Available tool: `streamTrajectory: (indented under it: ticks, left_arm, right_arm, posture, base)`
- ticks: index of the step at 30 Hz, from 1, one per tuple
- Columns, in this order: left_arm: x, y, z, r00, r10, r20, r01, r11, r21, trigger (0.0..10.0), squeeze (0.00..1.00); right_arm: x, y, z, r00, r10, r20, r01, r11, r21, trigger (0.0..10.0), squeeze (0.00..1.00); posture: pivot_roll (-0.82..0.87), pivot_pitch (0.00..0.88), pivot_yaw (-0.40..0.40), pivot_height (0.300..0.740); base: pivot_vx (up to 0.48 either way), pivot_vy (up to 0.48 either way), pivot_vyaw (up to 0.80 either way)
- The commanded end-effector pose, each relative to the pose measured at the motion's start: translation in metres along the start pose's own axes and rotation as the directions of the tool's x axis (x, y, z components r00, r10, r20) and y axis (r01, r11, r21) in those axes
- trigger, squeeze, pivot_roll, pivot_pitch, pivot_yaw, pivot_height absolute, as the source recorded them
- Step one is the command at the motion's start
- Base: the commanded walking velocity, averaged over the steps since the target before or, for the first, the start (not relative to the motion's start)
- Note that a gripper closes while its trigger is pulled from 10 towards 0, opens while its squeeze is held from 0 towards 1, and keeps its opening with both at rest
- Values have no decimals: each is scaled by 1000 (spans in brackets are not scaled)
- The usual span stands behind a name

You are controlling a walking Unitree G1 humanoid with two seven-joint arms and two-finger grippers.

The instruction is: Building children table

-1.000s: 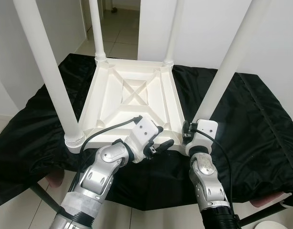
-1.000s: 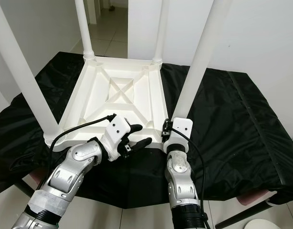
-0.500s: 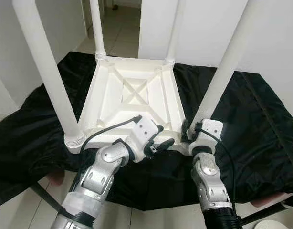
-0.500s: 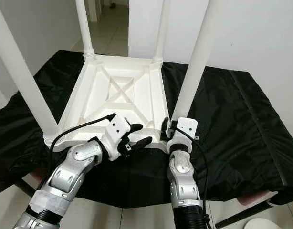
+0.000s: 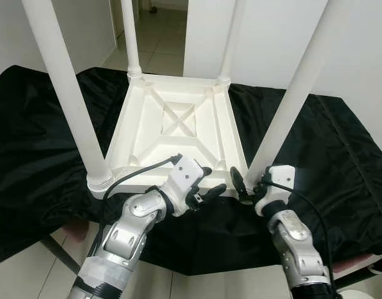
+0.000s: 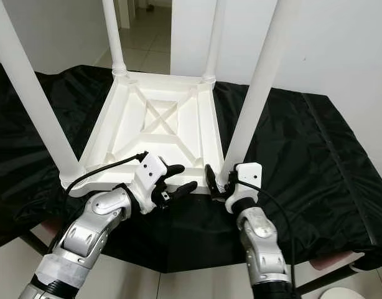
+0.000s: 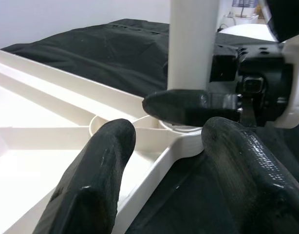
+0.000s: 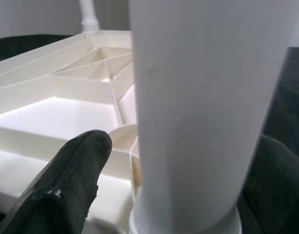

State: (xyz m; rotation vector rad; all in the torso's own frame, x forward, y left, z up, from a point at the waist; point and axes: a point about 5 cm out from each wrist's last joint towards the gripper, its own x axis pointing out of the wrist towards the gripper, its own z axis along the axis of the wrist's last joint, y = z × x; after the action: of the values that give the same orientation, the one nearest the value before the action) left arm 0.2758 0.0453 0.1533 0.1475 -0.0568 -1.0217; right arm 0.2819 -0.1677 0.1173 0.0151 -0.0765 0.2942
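White walls and a tiled corridor stand behind a worktop (image 5: 340, 149) covered with black cloth, and on it the white children table (image 5: 178, 128) lies upside down with its four legs pointing up. Compared with one second ago, the right claw (image 5: 248, 184) has drawn back a little toward the near right and has spread its fingers, so it no longer presses close against the base of the near right leg (image 5: 290, 106); I judge that this leg is now seated in its socket and the step is nearly finished. Its fingers are released and stand on either side of the leg, and real contact cannot be told. The left claw (image 5: 206, 189) hovers just beside the near edge of the frame, fingers apart, grasping nothing.
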Motion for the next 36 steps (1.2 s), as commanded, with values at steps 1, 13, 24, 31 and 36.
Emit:
streamTrajectory:
  ticks: [1, 13, 24, 31, 36]
  left_arm:
    - [0, -6, 0, 998, -58, -1, 58, 998, -13, 10000, 0]
    - [8, -8, 5, 993, -113, 14, 114, 994, -4, 10000, 0]
    - [11, -20, 7, 992, -128, 18, 129, 992, -14, 10000, 0]
    - [9, -18, 9, 993, -114, 20, 114, 993, -27, 10000, 0]
    - [6, -14, 10, 994, -106, 9, 106, 994, -12, 10000, 0]
  right_arm:
    - [1, -4, -2, 998, 67, -4, -67, 998, -11, 10000, 0]
    - [27, -22, 8, 961, 272, -57, -278, 945, -171, 10000, 0]
    - [23, -36, 1, 936, 320, -144, -341, 926, -163, 0, 0]
    - [21, -32, -3, 942, 311, -121, -323, 942, -90, 10000, 0]
    - [26, -27, 1, 985, 149, -87, -156, 984, -81, 10000, 0]
  posture:
    - [69, 0, -53, 740]
    - [66, 0, -43, 740]
    - [71, 0, -66, 740]
    - [65, 0, -55, 740]
    - [62, 0, -54, 740]
  base:
    - [0, 0, 0]
    - [0, 0, 0]
    - [0, 0, 0]
    - [0, 0, 0]
    - [0, 0, 0]
